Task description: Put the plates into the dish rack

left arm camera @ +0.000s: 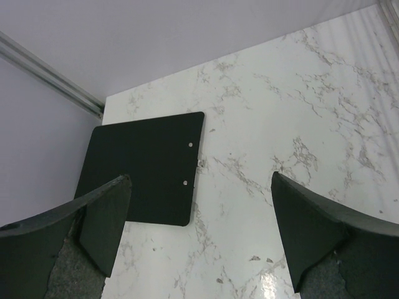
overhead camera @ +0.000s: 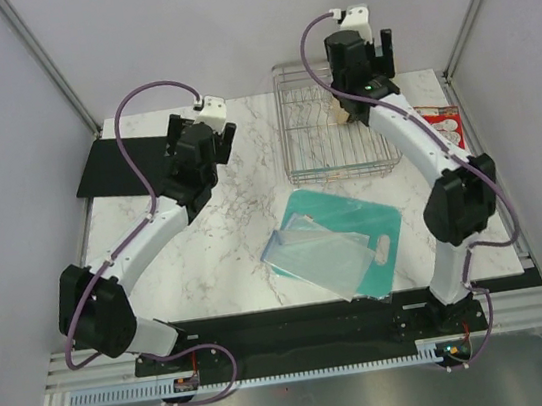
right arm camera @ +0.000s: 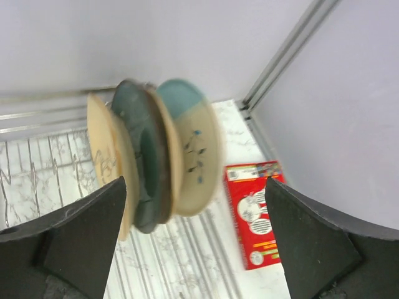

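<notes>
Several plates stand on edge close together in the dish rack: a tan one, a dark grey-blue one and a cream-and-light-blue one with a sprig, blurred. From above, the silver wire dish rack sits at the back of the table. The plates are mostly hidden under my right arm. My right gripper hangs above the rack's back right. It is open and empty, above the plates. My left gripper is open and empty over bare marble.
A flat black mat lies at the back left and also shows in the left wrist view. A teal cutting board with a clear sheet on it lies front centre. A red-and-white card lies right of the rack.
</notes>
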Controlling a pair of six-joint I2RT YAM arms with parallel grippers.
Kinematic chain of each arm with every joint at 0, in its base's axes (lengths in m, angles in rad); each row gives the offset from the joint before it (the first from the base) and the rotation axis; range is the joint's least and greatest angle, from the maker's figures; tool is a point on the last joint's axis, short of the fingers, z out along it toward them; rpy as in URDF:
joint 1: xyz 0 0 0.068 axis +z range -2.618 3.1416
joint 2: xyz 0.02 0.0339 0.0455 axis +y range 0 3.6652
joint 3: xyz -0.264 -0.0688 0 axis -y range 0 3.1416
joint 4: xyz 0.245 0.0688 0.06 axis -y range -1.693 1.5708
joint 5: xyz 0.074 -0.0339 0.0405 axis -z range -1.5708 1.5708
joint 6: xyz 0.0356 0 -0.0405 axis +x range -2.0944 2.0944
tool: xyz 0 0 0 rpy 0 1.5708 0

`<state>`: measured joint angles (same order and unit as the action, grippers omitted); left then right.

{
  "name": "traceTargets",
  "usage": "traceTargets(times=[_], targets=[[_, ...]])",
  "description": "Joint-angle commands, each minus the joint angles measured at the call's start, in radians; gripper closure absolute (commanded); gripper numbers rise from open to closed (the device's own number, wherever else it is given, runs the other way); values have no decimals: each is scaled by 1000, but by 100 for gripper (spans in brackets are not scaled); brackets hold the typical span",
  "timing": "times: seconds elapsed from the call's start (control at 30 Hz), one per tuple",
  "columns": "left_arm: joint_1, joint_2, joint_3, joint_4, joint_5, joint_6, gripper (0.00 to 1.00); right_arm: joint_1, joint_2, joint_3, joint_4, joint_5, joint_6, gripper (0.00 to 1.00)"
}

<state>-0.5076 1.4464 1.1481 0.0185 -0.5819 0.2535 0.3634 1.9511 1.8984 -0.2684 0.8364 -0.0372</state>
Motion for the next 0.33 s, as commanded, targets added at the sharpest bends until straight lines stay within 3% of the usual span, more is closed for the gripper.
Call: traceTargets(times=[0.0, 0.17, 0.3], targets=[[23, -12, -31, 181, -52, 142, 0, -3, -230, -148, 164, 78, -134, 2], [43, -18, -42, 173, -16, 144, 0, -29, -418, -390, 211, 76, -226, 2], [53, -32, -8, 120, 13, 128, 0, -144, -523, -525, 216, 78, -224, 2]])
